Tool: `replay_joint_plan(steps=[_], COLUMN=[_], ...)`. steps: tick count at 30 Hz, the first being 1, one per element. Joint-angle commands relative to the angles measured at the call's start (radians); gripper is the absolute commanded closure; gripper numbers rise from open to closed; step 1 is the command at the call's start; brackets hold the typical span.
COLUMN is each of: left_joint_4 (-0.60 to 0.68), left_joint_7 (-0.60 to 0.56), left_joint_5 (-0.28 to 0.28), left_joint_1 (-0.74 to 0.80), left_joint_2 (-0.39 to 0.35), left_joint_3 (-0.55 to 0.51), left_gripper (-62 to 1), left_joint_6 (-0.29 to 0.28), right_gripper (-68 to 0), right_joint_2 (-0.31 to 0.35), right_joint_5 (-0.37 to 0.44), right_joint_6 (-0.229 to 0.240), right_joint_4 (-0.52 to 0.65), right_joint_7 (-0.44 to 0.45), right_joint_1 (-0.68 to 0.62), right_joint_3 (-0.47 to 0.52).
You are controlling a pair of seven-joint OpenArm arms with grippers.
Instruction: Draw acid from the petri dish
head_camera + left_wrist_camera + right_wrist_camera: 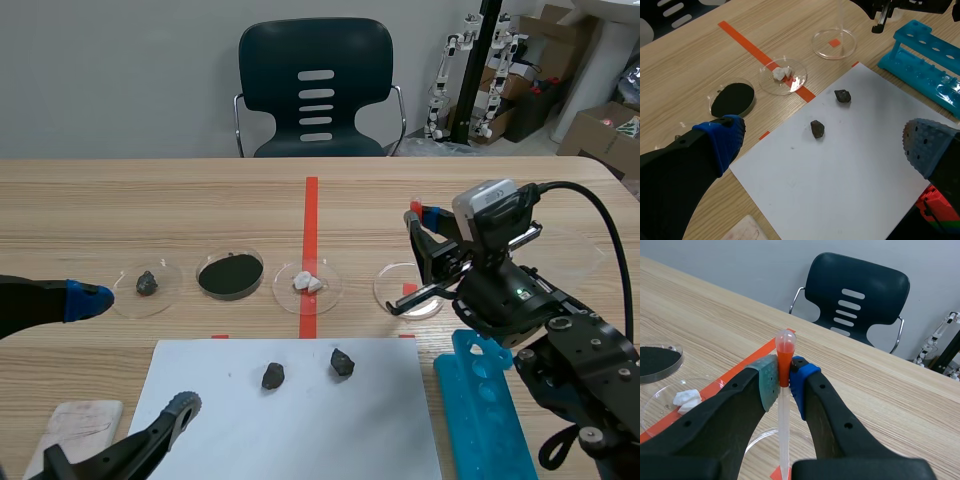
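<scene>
My right gripper [784, 377] is shut on a clear pipette [785, 347] just below its orange-red bulb. The tube hangs down over a clear petri dish [757, 437]. In the scene view that right gripper [420, 220] stands over the rightmost dish [392, 288], which lies on a red tape square. Whether the tip touches the dish or any liquid I cannot tell. My left gripper [135, 355] hovers open at the table's near left, over the corner of a white paper sheet [850, 175], holding nothing.
Three more dishes stand in a row: dark rock [147, 284], black powder [231, 275], white pieces [308, 283]. Two dark rocks [272, 376] [342, 363] lie on the paper. A blue tube rack [490, 410] is under the right arm. A chair [316, 90] stands behind the table.
</scene>
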Motion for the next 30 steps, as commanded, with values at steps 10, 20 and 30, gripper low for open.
replay_joint_plan(steps=[10,20,30], left_joint_4=[0.007,0.007,0.007], left_joint_7=[-0.018,-0.021,-0.021], left_joint_5=[-0.010,-0.010,-0.010], left_joint_1=[0.000,0.000,0.000], left_joint_2=[0.005,0.005,0.005], left_joint_3=[-0.003,-0.003,-0.003], left_gripper=[-62.3,-62.3,-62.3], left_joint_6=[0.002,0.002,0.002], right_gripper=[-6.7,-6.9,-8.0], right_joint_2=[0.000,0.000,0.000], right_joint_5=[0.008,0.008,0.008], right_joint_6=[0.000,0.001,0.001], right_joint_4=[0.007,0.007,0.007], right_joint_7=[0.008,0.007,0.007], right_joint_1=[0.022,0.022,0.022], right_joint_3=[0.000,0.000,0.000])
